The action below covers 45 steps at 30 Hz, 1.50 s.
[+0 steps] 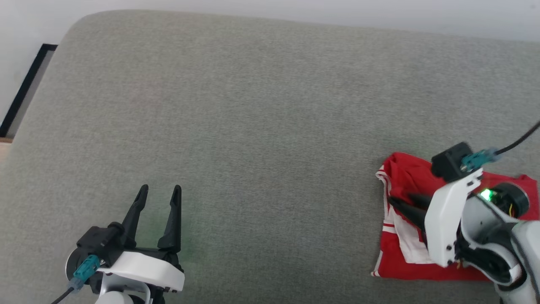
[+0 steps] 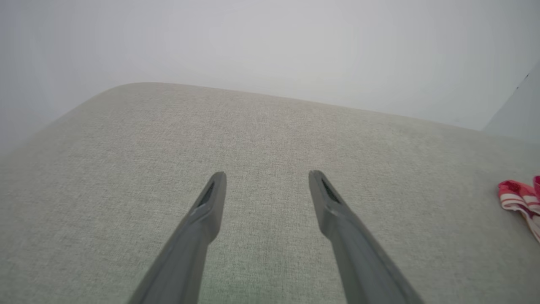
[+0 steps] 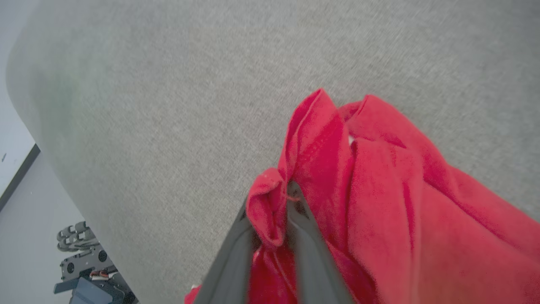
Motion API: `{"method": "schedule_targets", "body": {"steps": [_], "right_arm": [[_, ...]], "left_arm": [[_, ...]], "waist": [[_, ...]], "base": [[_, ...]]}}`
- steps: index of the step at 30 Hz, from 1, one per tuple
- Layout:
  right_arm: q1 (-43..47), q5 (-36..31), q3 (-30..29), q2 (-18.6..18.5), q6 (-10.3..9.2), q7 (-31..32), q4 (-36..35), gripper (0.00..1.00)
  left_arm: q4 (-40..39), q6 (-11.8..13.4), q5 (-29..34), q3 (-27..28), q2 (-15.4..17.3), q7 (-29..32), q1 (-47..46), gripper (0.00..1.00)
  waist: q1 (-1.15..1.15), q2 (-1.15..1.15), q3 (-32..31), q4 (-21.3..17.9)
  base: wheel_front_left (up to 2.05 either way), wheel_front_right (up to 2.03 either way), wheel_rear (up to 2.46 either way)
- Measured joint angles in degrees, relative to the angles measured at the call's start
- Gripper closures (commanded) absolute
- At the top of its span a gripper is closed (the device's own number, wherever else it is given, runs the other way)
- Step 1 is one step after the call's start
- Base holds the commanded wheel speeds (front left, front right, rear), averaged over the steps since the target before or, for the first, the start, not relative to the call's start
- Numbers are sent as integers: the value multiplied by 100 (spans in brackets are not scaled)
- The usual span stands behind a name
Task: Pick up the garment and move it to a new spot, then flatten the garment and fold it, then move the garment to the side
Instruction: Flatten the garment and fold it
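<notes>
The garment (image 1: 398,264) lies folded at the right edge of the grey padded surface (image 1: 253,126), red with white and striped trim showing along its left side. My right gripper (image 1: 400,199) lies over it, fingers pointing left. In the right wrist view a bunched fold of the red garment (image 3: 379,190) sits pinched between the two narrowly parted fingers of the right gripper (image 3: 274,198). My left gripper (image 1: 161,190) rests open at the lower left, far from the cloth. In the left wrist view the left gripper (image 2: 266,175) has nothing between its fingers, and a corner of the garment (image 2: 517,196) shows at far right.
The padded surface (image 2: 270,135) stretches wide between the two grippers, with a rounded far-left corner. A black-edged panel (image 1: 25,93) stands against the pale wall beyond its left side. Part of the robot's base (image 3: 84,270) shows below the surface's edge.
</notes>
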Motion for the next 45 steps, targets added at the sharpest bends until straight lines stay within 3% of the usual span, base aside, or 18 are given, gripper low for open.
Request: {"method": "schedule_targets", "body": {"steps": [1, 7, 12, 15, 21, 28, 34, 45], "right_arm": [[-40, 29, -36, 26, 0, -120, 3, 0], [-261, 409, -522, 183, 0, -590, -56, 0], [-346, 316, -938, 153, 0, -1251, 152, 0], [-300, 58, -865, -112, 1, -1986, 485, 0], [-153, 168, -767, -113, -1, -3850, 1700, 0], [-115, -68, -446, -9, -1, -5546, 2371, 0], [122, -492, -826, 227, -1, -5889, 2417, 0], [1298, -1330, -2016, 914, 0, -5915, 1262, 0]], "left_arm": [[1, 0, 0, 12, 9, 1, 1, 0], [38, 0, -25, 8, 115, 0, 3, 0], [152, 0, -122, -152, 186, 0, -38, 0], [334, 0, -238, -345, 223, 0, -120, 0], [643, 0, -397, -353, 288, 0, -297, 0], [580, 0, -332, 2, 288, 0, -242, 0], [390, 0, -264, 125, 265, 1, 16, 0], [-405, 0, -5, 513, 236, 0, 817, 0]], "waist": [[0, 0, -5, -33], [0, 0, -60, -292], [0, 0, -147, -545], [0, 0, -219, -694], [0, 0, -411, -1008], [0, 0, -563, -1169], [0, 0, -648, -1109], [0, 0, -739, -977]], "base": [[0, 0, 0], [0, 0, 0], [0, 0, 0], [0, 0, 0], [0, 0, 0], [0, 0, 0], [0, 0, 0], [0, 0, 0]]}}
